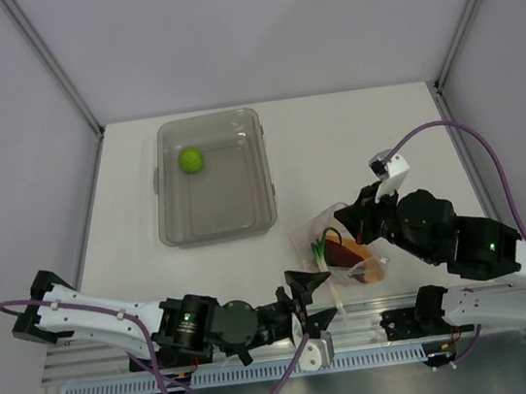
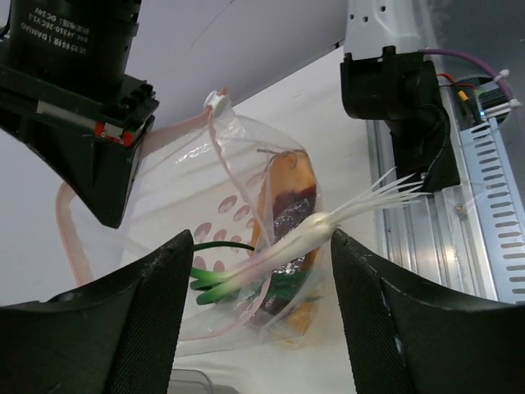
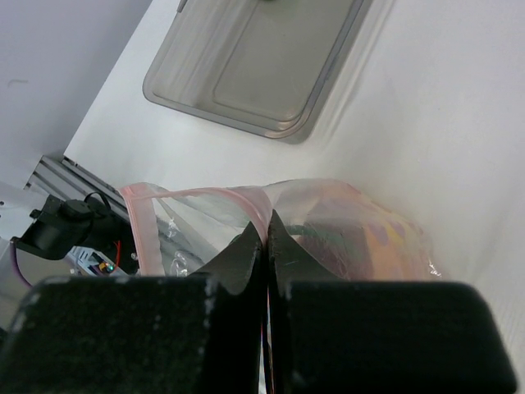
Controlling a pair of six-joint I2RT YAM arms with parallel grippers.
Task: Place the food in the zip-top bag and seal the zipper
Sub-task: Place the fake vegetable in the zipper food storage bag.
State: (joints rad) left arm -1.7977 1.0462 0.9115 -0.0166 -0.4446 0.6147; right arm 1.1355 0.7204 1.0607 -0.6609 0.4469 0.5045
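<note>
Well, from above, the small see-through plastic bag (image 1: 334, 246) sits on the white counter (image 1: 380, 122) between the arms. A round green lime (image 1: 191, 159) is in the clear grey bin (image 1: 168, 201), well apart from it. Next, the left wrist view: the left end effector (image 2: 254, 316) has its fingers wide apart. The long green stalk (image 2: 303, 234) lies between them, white end poking out of the bag. Last, the right wrist view: the right end effector (image 3: 267, 238) is pinched tight on the thin pink zipper strip (image 3: 205, 195). The stalk could slide out, because nothing grips it.
</note>
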